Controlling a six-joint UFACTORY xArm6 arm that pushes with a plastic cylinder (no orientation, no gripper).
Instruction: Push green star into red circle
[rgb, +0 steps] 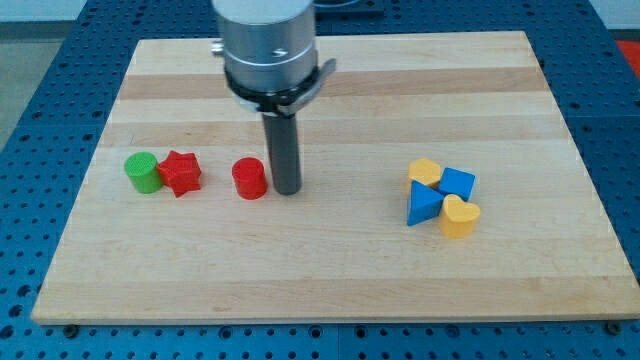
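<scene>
Wooden board (560, 120) | bare rod, nothing held, tip (287, 190) just right of red circle (249, 179) | green block (142, 171), seemingly round, lies left beyond red star (181, 173) | no green star seen

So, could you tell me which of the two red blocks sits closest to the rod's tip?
The red cylinder, just to the view's left of my tip; the red star lies farther left, beside the green cylinder.
</scene>
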